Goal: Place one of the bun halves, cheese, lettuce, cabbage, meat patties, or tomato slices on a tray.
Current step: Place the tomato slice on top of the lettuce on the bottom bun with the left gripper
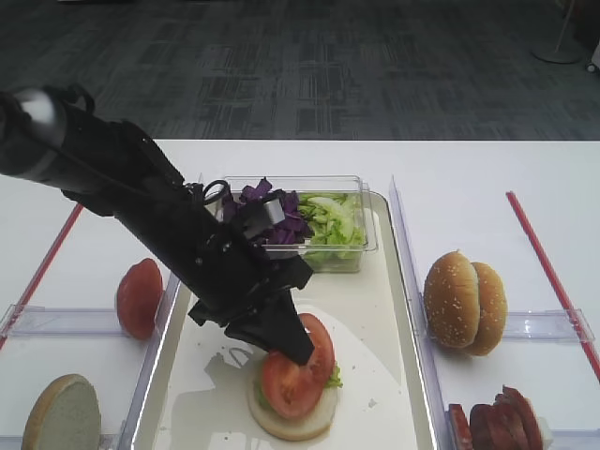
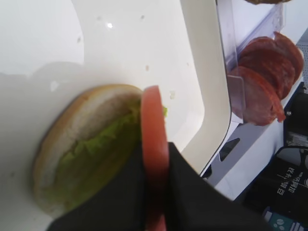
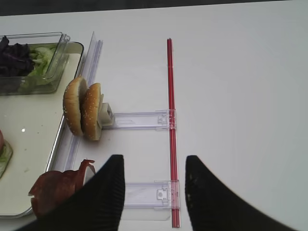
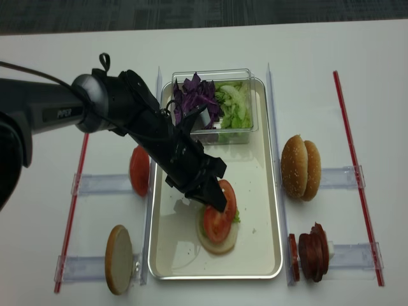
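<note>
two round bright-red tomato slices (image 1: 298, 373) overlap on the flat pale bun base (image 1: 292, 412) in the high view, near the front end of the large cream-white tray with the silvery rim (image 1: 394, 309); the black left gripper (image 1: 292, 345) is closed on the upper slice. at the tray's far end sits a clear plastic tub (image 1: 361, 246) of purple cabbage shreds (image 1: 272, 217) and light-green lettuce pieces (image 1: 333, 220). beside the tray's right rim stand two sesame-seeded bun tops (image 1: 464, 302).

right wrist view: the right gripper (image 3: 154, 192) hangs spread wide with nothing between its fingers, above white table just right of the tray (image 3: 33, 130), near a red strip (image 3: 172, 130) (bun tops (image 3: 84, 111) stand on edge at the rim).

left wrist view: the left gripper's (image 2: 155, 168) black fingers (image 2: 190, 187) pinch one tomato slice (image 2: 154, 144) edge-on, over the lettuce-covered bun base (image 2: 72, 139) on the tray (image 2: 202, 86); reddish-brown meat patties (image 2: 262, 82) lie outside the tray's rim.

realsense high view: the same clamped hold (image 4: 215, 199) over the bun base (image 4: 213, 242), tomato (image 4: 220, 213) on top.
</note>
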Controlling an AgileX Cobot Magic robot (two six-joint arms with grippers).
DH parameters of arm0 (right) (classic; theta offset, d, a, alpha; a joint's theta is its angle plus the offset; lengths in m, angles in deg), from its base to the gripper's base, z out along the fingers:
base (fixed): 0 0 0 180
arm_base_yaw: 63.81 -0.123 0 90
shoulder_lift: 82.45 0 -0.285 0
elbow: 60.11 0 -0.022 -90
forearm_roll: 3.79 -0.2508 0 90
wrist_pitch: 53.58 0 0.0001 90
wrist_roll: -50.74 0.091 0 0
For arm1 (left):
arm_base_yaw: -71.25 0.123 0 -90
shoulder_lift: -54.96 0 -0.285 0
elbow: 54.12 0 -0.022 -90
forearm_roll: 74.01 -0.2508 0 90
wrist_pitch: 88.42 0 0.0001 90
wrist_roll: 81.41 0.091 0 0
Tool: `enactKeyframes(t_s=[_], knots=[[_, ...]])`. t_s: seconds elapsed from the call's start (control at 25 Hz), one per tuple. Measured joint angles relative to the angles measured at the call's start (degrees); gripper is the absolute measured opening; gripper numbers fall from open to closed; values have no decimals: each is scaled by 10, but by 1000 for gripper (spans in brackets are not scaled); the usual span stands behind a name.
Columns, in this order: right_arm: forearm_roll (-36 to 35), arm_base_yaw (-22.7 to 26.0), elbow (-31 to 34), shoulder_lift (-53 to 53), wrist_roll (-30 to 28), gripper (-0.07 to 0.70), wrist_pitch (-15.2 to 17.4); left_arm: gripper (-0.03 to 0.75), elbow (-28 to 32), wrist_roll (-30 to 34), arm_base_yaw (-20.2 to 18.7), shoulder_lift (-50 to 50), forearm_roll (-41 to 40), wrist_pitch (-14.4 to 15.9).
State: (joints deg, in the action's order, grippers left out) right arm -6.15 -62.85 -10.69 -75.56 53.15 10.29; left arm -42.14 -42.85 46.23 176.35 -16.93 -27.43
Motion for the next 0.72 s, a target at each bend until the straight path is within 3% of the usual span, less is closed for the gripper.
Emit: enactKeyframes(t_s=[0.72], knots=[[0,0,0,0,0,337,-1,34,0,-11,0,19,-2,2]])
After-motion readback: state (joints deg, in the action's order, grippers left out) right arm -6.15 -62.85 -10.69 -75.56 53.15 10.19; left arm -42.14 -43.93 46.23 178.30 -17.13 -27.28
